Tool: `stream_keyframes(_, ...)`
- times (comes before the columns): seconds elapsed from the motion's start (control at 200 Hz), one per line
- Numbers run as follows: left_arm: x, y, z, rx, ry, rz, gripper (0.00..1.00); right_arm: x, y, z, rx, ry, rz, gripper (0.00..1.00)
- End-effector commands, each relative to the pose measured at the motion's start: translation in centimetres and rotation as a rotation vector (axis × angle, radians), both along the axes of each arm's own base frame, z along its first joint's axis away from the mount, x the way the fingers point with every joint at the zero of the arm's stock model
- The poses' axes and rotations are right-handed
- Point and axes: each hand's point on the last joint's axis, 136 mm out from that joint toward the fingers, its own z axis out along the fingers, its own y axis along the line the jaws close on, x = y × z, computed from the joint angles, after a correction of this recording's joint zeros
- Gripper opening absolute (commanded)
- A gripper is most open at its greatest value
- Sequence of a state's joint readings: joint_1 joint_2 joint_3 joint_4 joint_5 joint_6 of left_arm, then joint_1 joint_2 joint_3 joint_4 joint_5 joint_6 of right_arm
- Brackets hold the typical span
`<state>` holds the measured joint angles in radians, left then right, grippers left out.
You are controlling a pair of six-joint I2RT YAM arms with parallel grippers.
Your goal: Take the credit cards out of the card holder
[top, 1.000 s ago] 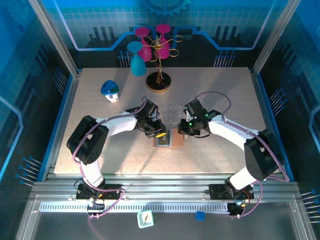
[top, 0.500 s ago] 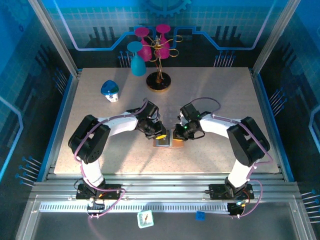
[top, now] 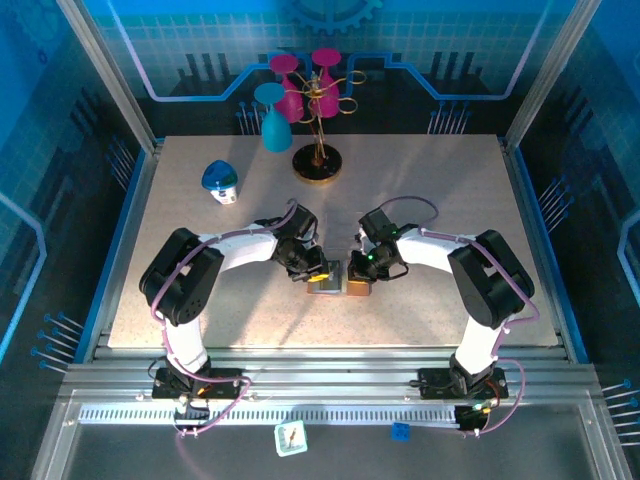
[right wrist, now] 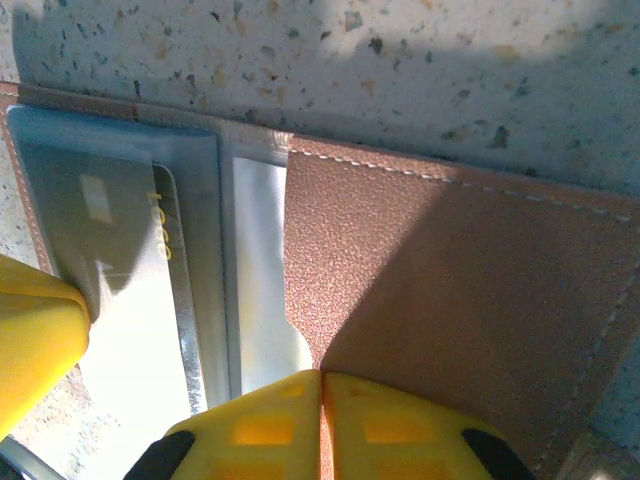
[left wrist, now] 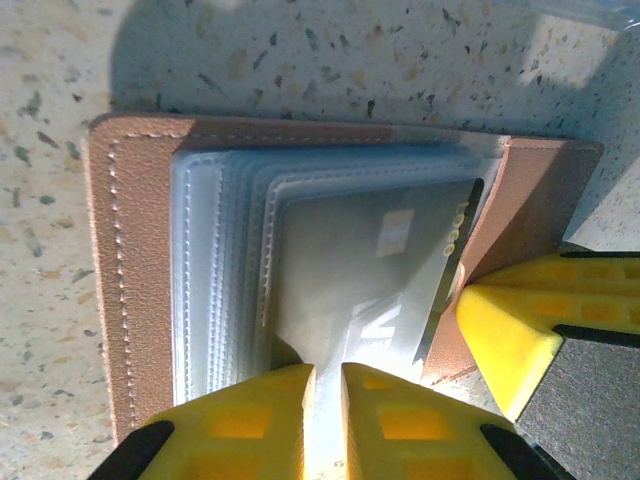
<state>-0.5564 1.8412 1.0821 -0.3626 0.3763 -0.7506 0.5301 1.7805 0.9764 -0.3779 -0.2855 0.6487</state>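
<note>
1. Near the middle of the table [top: 200, 300], between the two arms, the card holder [top: 357, 290] lies open and flat. Its stack of clear sleeves [left wrist: 215, 270] is on the left half and the bare brown leather is on the right.
2. The top sleeve has a grey card [left wrist: 370, 280] with pale markings in it. Can't tell if more cards sit in the sleeves underneath, the plastic is too cloudy.
3. The left gripper [left wrist: 327, 375] has its jaws almost together over the edge of that card, right at the notch in the sleeve. It isn't pinching the card itself yet, and the sleeve lip could be in there too.
4. The right gripper [right wrist: 322, 385] has its jaws pressed together on the edge of the brown half, so it's pinning the holder down.
5. The bit that matters: the card's long side seems to run straight away from the left fingers into the pocket. So the pull probably wants to go straight back along that line. The left arm is already over the card, so it's the one to do it.
6. Main risk, probably: the whole holder drags along if the right side's hold slips.
</note>
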Motion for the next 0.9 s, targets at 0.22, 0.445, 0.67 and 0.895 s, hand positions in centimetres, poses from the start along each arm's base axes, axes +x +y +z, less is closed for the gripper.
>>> stream_keyframes(0.22, 0.9, -0.4, 0.7, -0.008, -0.041, 0.003, 0.16, 0.1, 0.4, 2.8, 0.048, -0.045, -0.008, 0.14)
stream_keyframes(0.445, 1.4, -1.3, 1.7, -0.067, -0.058, 0.022, 0.17, 0.8, 2.0, 5.7, 0.246, -0.045, -0.067, 0.23)
stream_keyframes(0.67, 1.6, -1.3, 2.3, -0.082, -0.077, 0.03, 0.16, 0.6, 2.4, 5.2, 0.275, -0.005, -0.08, 0.26)
stream_keyframes(0.895, 1.4, -0.6, 1.4, -0.053, -0.062, 0.026, 0.11, 0.9, 2.9, 4.4, 0.3, 0.021, -0.091, 0.24)
